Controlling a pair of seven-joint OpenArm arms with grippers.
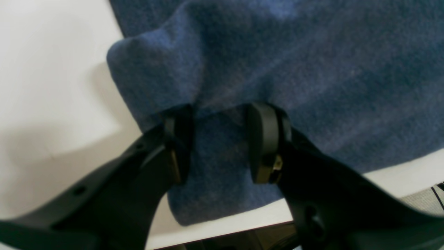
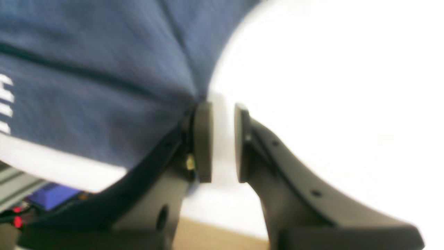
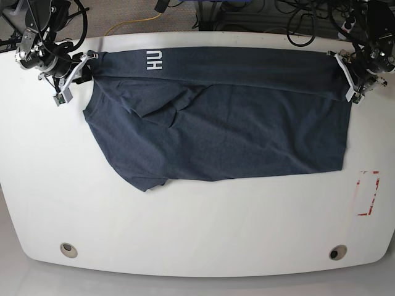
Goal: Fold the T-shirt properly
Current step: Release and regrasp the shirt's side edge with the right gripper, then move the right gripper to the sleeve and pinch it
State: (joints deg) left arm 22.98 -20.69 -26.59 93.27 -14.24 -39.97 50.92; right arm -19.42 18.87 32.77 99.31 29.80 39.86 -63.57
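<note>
Left pincer point(image 1: 218, 142): jaws apart around a bunched fold of blue cloth; firm clamp or not, I can't tell.
Right pincer point(image 2: 219, 142): jaws nearly together, bare white between them, cloth draped against the outside of one jaw.
T-shirt point(image 3: 247, 135): spread on the white counter point(image 3: 197, 234), far edge folded over; only "HU" shows.
Hard to see: right wrist view blurred.
Around: red-marked rectangle point(image 3: 368, 193), two round holes point(image 3: 69, 250).

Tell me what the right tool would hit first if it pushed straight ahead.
Probably the bare white table: the right tool has only tabletop showing between its tips, with the T-shirt edge brushing one fingertip.
</note>
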